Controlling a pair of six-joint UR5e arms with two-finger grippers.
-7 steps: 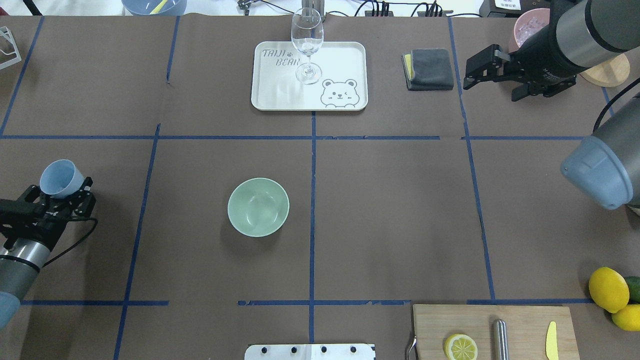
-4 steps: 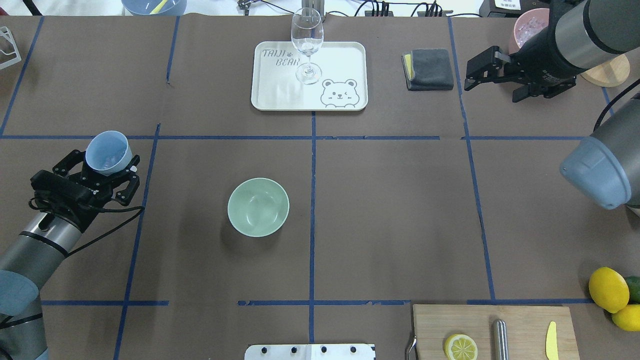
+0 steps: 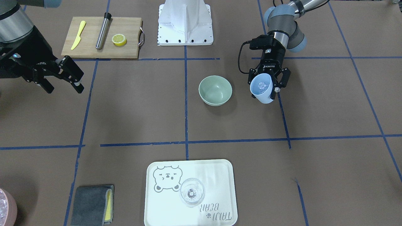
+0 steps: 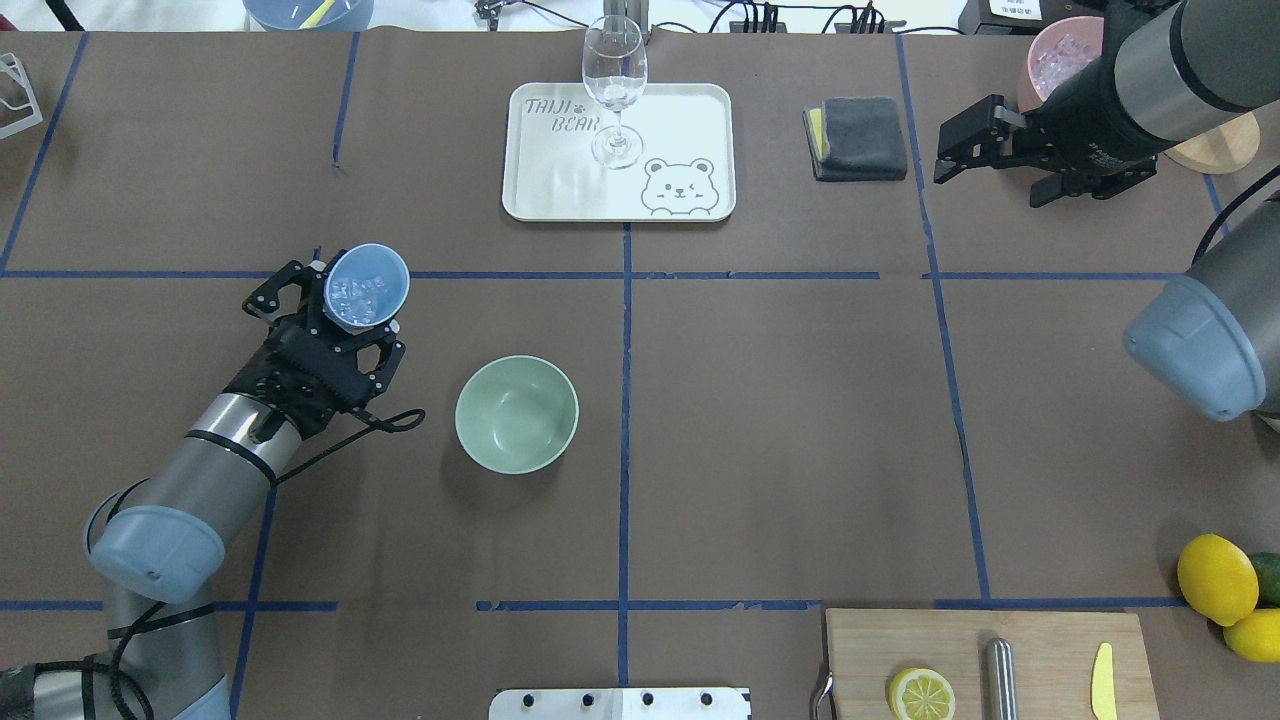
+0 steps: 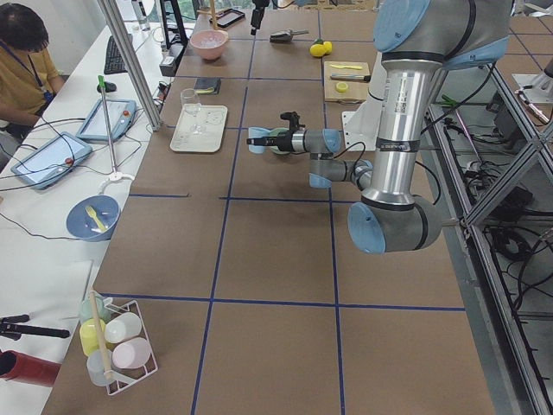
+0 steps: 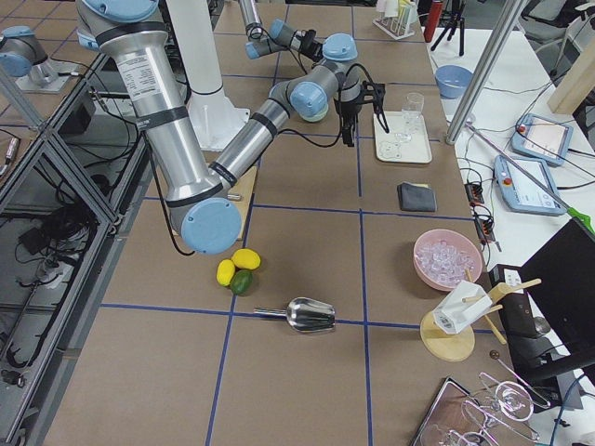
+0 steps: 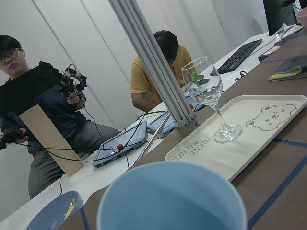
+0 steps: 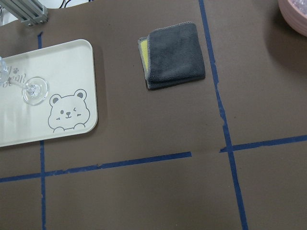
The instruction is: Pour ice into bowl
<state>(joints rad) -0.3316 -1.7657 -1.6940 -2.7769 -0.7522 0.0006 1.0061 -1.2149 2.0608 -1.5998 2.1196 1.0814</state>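
Observation:
My left gripper is shut on a light blue cup and holds it above the table, mouth up. Small clear ice cubes lie inside the cup and also show in the front-facing view. The pale mint-green bowl stands empty on the table, to the right of the cup and apart from it. In the front-facing view the cup is right of the bowl. The left wrist view shows only the cup's rim. My right gripper is open and empty at the far right.
A white tray with a wine glass sits at the far middle. A grey cloth and a pink container of ice are at the far right. A cutting board and lemons are at the near right.
My left arm has carried the blue cup from the table's left edge rightward and farther out, close to the bowl. The ice now shows inside it. The right gripper barely moved.

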